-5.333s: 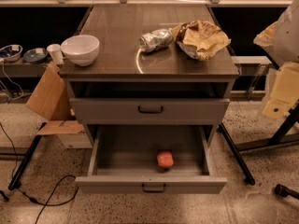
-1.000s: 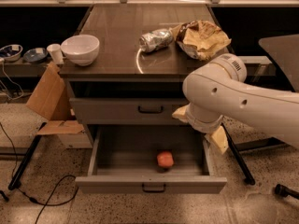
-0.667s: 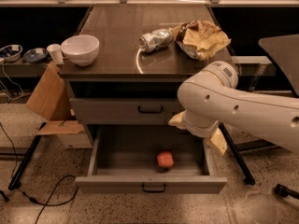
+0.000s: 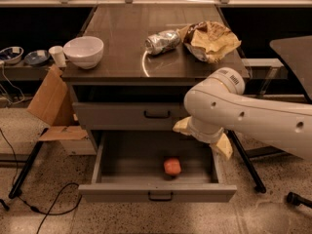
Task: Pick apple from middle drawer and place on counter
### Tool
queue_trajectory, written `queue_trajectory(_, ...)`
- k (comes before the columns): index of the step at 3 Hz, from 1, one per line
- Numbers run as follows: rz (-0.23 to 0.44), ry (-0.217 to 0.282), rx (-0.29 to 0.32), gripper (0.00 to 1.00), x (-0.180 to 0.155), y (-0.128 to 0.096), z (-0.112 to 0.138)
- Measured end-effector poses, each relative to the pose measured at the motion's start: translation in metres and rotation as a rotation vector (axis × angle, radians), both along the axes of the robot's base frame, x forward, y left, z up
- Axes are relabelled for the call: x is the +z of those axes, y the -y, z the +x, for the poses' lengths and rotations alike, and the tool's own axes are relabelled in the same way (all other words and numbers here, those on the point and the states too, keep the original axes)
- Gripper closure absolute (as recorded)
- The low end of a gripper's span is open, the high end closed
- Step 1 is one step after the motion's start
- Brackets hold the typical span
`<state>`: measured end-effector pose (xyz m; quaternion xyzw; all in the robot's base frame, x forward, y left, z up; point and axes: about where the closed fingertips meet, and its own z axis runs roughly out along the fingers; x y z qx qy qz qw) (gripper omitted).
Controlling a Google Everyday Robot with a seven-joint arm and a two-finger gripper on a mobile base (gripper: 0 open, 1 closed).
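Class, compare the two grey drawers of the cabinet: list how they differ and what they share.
The lower drawer is pulled out, showing its floor; the upper drawer is shut, showing only its front. The lower holds an apple; the upper's contents are hidden. The lower front panel is shorter than the upper one. Both are grey with a dark central handle. The tool hangs over the lower drawer's right rear.

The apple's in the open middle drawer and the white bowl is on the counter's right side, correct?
No. The camera view shows the white bowl on the counter's left side. The apple is in the open middle drawer; the gripper hangs over its right end.
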<state>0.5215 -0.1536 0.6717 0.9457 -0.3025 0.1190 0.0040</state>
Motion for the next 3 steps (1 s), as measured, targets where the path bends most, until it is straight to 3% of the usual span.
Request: queue_trajectory(3, 0.052, -0.020, 0.325, 0.00, -0.101, -0.061, 0.034)
